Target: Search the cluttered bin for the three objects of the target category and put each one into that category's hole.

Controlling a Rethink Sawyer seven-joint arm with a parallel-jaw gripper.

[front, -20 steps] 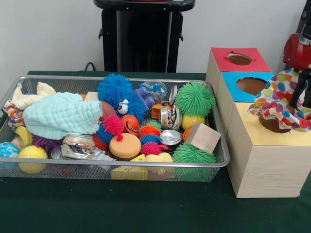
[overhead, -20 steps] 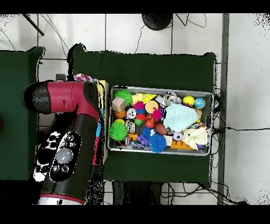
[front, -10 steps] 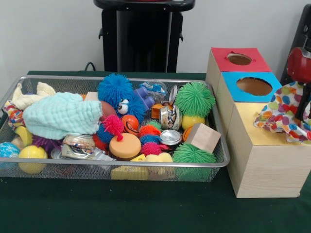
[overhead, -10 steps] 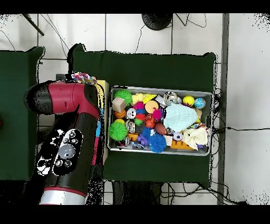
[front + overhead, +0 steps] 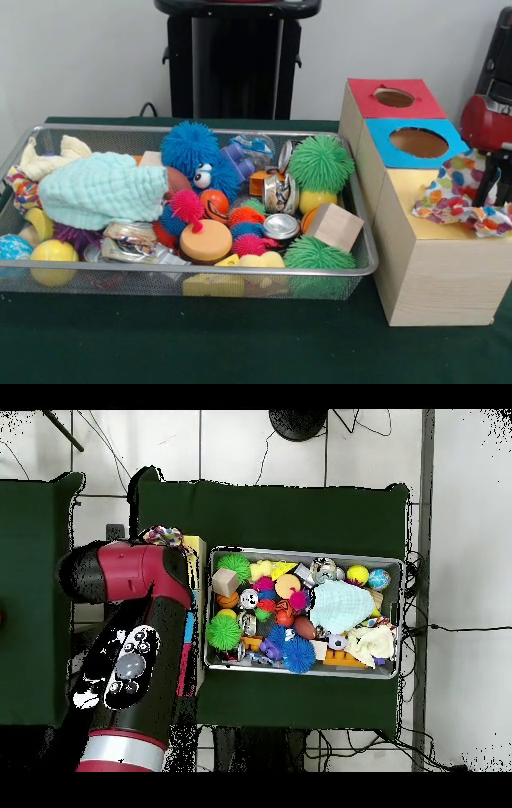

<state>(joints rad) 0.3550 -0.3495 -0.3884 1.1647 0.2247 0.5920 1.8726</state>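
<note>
— Three boxes (image 5: 416,200) stand right of your bin (image 5: 184,276) in the front view. What does the bin hold?

— It's crowded: a mint cloth (image 5: 100,190), a blue fuzzy creature with an eye (image 5: 196,156), green spiky balls (image 5: 320,162), a wooden cube (image 5: 334,226), yellow balls (image 5: 53,253), and metal tins (image 5: 280,226).

— And the hole?

— You can't see it; a spotted cloth (image 5: 464,196) lies crumpled across the yellow top (image 5: 412,208), covering that spot.

— The arm?

— Your red arm (image 5: 135,644) hangs over the boxes. The gripper (image 5: 492,180) stands in the cloth; it grips the fabric.
</note>
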